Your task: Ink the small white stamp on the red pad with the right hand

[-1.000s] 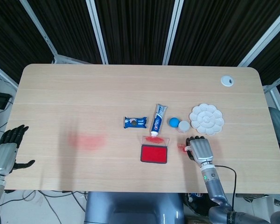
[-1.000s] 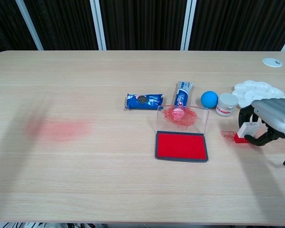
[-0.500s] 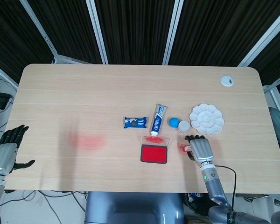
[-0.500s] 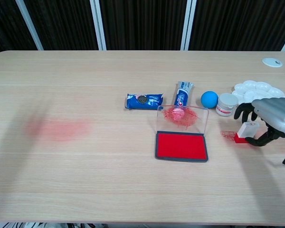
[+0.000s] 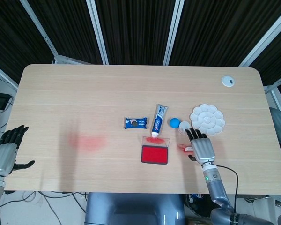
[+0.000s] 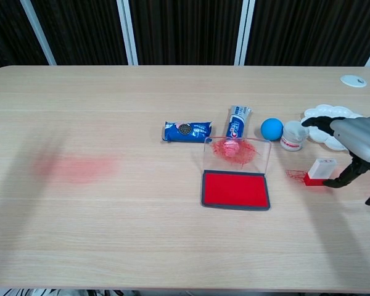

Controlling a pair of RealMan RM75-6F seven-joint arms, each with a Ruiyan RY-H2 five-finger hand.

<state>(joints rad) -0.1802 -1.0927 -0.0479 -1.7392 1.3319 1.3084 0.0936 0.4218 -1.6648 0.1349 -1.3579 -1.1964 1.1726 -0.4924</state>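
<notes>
Head view: most of the small white stamp [image 5: 187,148] shows at the right hand's left edge. The left hand [image 5: 6,151] sits at the frame's lower left, its arm cut by the edge. Chest view: the right hand [image 6: 356,145] is cropped by the right edge and hides part of the paint palette [image 6: 324,113]. Print on the toothpaste tube [image 6: 236,122] and snack packet [image 6: 186,131] is too small to read.
</notes>
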